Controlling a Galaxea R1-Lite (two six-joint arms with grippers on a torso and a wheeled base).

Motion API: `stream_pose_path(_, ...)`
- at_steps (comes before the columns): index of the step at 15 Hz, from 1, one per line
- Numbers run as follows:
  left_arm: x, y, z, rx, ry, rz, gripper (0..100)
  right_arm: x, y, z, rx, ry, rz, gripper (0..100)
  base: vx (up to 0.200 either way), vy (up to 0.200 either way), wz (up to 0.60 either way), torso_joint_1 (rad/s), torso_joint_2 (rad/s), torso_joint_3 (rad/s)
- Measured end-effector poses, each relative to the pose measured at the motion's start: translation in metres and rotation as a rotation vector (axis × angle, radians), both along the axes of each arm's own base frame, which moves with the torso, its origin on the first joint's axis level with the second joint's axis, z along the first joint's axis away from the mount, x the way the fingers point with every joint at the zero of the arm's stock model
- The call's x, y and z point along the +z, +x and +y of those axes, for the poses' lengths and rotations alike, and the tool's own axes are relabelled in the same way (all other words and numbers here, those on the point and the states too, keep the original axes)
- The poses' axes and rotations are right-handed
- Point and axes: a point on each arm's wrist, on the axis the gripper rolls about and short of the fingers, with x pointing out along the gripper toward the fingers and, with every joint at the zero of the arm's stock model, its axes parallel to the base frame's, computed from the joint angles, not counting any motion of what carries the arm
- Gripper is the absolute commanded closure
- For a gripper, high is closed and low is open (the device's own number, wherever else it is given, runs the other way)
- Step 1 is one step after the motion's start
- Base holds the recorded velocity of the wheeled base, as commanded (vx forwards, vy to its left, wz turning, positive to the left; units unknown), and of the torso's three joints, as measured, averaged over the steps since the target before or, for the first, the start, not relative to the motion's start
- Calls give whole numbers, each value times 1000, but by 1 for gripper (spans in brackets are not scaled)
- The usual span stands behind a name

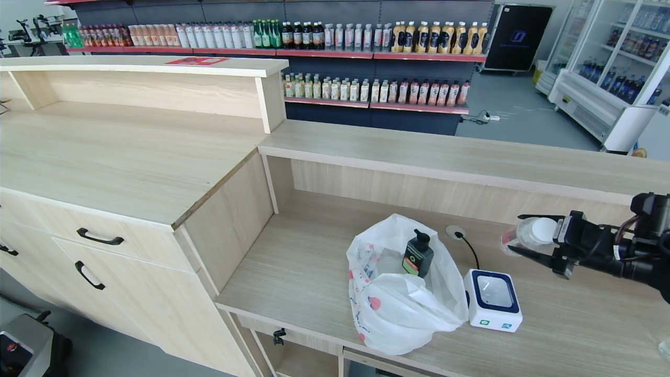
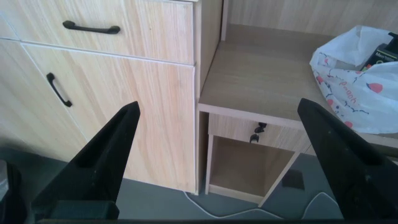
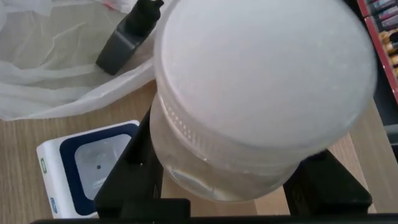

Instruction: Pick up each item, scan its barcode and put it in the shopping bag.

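My right gripper (image 1: pixel 526 234) is shut on a clear jar with a white lid (image 1: pixel 529 234), held on its side in the air above the counter, to the right of and above the scanner. The white lid (image 3: pixel 264 74) looms close in the right wrist view. A white and navy barcode scanner (image 1: pixel 492 299) (image 3: pixel 87 171) sits on the lower counter. Just left of it lies the white shopping bag (image 1: pixel 398 293) (image 2: pixel 357 81) (image 3: pixel 50 68), mouth open, with a dark pump bottle (image 1: pixel 417 255) (image 3: pixel 127 37) standing inside. My left gripper (image 2: pixel 227 155) hangs open, high before the cabinet, off the counter's front.
A taller cabinet with drawers (image 1: pixel 99 241) (image 2: pixel 93 28) stands left of the lower counter (image 1: pixel 293 272). A raised ledge (image 1: pixel 450 157) runs behind the counter. A black cable (image 1: pixel 471 251) goes from a counter grommet toward the scanner. Shelves of bottles (image 1: pixel 366 36) line the back.
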Motion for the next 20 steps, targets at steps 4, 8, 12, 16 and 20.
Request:
stream_pose_path(4, 0, 0, 0, 0, 0, 0, 0, -14, -2, 2, 47, 6, 21, 100, 0, 0, 0, 0, 0, 0)
stream_pose_path(8, 0, 0, 0, 0, 0, 0, 0, -16, 0, 3, 81, 13, -6, 100, 0, 0, 0, 0, 0, 0)
stream_pose_path(12, 0, 0, 0, 0, 0, 0, 0, -23, 3, 2, 109, 21, -18, 100, 0, 0, 0, 0, 0, 0)
stream_pose_path(16, 0, 0, 0, 0, 0, 0, 0, -31, 6, 2, 132, 31, -17, 100, 0, 0, 0, 0, 0, 0)
stream_pose_path(20, 0, 0, 0, 0, 0, 0, 0, -36, 10, 2, 134, 31, -21, 100, 0, 0, 0, 0, 0, 0)
